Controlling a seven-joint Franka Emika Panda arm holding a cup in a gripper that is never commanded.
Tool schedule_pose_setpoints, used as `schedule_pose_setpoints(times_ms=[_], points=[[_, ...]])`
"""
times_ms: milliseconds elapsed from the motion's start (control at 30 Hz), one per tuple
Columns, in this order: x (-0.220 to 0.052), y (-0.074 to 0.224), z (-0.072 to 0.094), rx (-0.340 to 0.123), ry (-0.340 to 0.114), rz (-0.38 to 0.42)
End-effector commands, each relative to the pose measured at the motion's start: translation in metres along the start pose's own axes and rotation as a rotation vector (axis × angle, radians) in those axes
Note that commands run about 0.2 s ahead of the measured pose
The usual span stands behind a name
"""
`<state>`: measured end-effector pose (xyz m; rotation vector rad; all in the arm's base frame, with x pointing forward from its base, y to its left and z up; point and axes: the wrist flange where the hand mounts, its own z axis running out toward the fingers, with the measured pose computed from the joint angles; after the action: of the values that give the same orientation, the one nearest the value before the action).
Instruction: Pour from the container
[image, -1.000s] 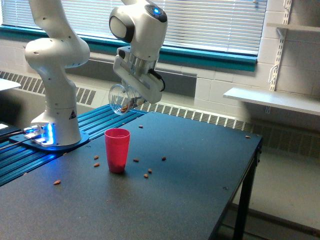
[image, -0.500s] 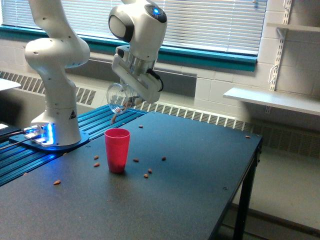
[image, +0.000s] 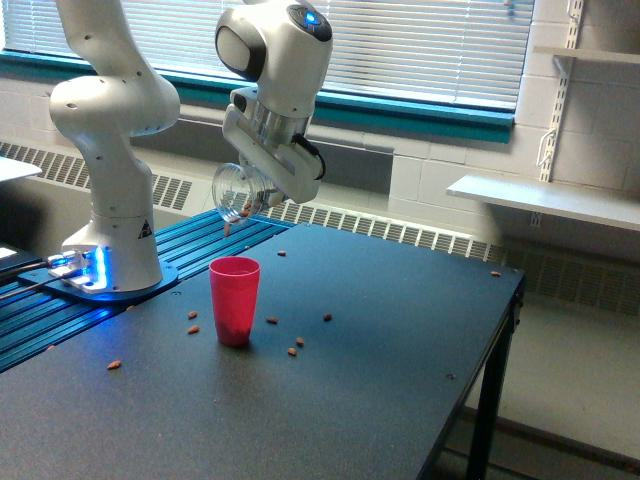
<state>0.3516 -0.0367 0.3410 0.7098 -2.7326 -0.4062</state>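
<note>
The container (image: 234, 194) is a small clear round jar held high above the table, tipped over with its mouth facing down and to the exterior view's left. A few brown nut pieces show at its lip, and one nut (image: 228, 229) hangs in the air just below it. My gripper (image: 258, 190) is shut on the container, its fingers mostly hidden behind the white hand. A red cup (image: 234, 300) stands upright on the dark table (image: 380, 360), directly beneath the container's mouth.
Several brown nuts (image: 296, 346) lie scattered on the table around the red cup. The white arm base (image: 110, 262) with a blue light stands on blue rails at the exterior view's left. The table's edge runs along the exterior view's right.
The container has hardly moved. A nut has left its mouth and is falling toward the red cup.
</note>
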Motion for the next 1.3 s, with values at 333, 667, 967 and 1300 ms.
schedule_pose_setpoints(times_ms=[333,667,967,1300], points=[[0.004,-0.005,0.002,0.007,0.037,0.014],[0.006,-0.008,0.0,0.008,0.06,0.016],[0.003,-0.011,0.0,0.014,0.052,0.012],[-0.001,-0.009,-0.004,0.025,0.014,0.004]])
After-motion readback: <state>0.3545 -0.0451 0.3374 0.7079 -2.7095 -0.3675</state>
